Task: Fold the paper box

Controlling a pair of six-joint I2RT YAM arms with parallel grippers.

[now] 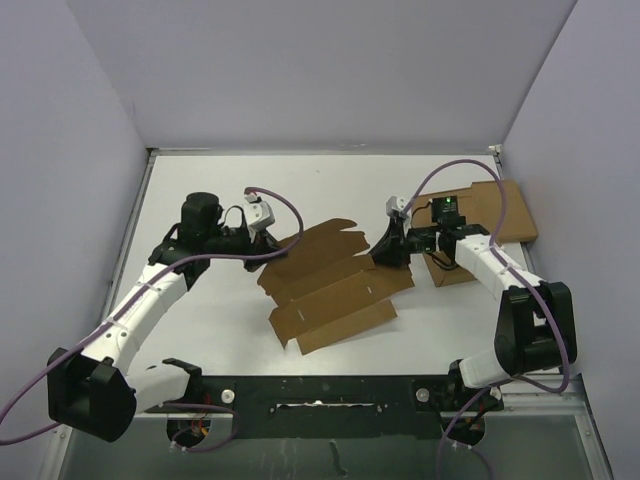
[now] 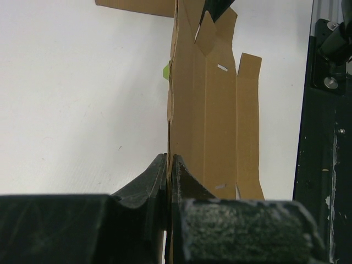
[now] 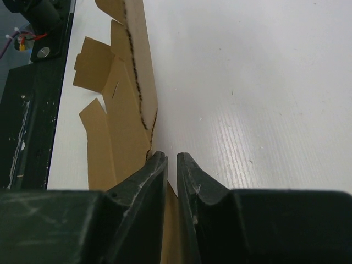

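The paper box is a flat brown die-cut sheet with flaps and slits, held up over mid-table by my left gripper. My left gripper is at its far left edge, and in the left wrist view its jaws are shut on that edge of the sheet. My right gripper is at the sheet's far right end. In the right wrist view its jaws stand a narrow gap apart, well above the table. The sheet lies to their left and partly under them, with one panel tilted up along a perforated fold.
A larger flat brown slab lies at the back right, with a squat brown box on it under my right arm. A black rail runs along the near edge. Walls close in on the left, back and right.
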